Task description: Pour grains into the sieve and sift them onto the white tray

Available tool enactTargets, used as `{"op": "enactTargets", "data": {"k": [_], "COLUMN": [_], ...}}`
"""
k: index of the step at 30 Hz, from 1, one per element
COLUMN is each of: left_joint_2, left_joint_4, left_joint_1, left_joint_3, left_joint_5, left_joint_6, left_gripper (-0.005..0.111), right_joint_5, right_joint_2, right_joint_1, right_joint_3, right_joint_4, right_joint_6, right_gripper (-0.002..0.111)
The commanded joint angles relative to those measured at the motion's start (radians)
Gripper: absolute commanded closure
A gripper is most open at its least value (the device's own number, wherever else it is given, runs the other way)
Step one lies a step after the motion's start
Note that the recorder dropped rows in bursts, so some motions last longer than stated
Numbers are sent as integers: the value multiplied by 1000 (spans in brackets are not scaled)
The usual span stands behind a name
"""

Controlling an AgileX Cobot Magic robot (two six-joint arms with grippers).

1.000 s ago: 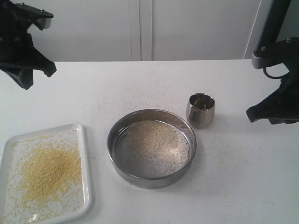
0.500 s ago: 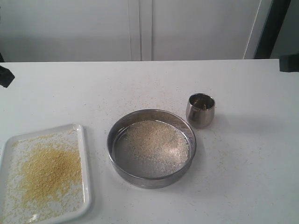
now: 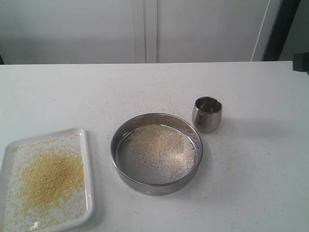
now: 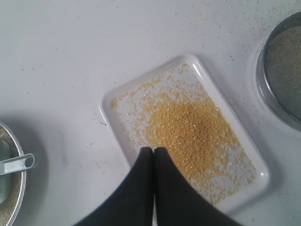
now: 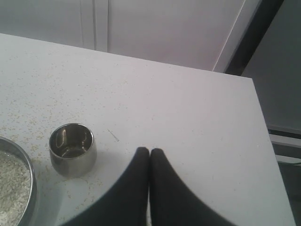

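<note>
The sieve stands mid-table with pale coarse bits lying on its mesh. To its left, the white tray holds a golden heap of grains. Only a bit of my right gripper shows in the exterior view. In the left wrist view, my left gripper is shut and empty, hanging above the tray and its grains, with the sieve's rim at the frame edge. My right gripper is shut and empty above bare table, apart from the sieve and the cup.
A small steel cup stands upright just right of the sieve; it is also in the right wrist view as the cup. A metal bowl with a scoop handle sits beyond the tray. Stray grains dot the tabletop.
Both arms, seen at the left and right edges a second ago, have drawn back, the left one fully out of the exterior view and the right one almost. The sieve, tray and cup have not moved.
</note>
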Motion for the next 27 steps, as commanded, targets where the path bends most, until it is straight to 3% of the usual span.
{"op": "enactTargets", "data": {"k": [1,20,27], "left_joint_2": [-67,-90,-164], "left_joint_4": [-11,-14,-10], "left_joint_1": [4,4,4], "left_joint_3": [24,27,103], "left_joint_5": [71,46,-171], "left_joint_6": [-45,-4,1], "left_gripper": [107,107,107], "right_joint_5": [-10,-10,-10], "right_joint_2": [-5,-5,-5], "right_joint_1": [-8,-8,-8], "right_joint_3": [4,4,4], "right_joint_4": [-8,-6,-6], "right_joint_6": [6,31,31], "right_gripper": [108,108,108]}}
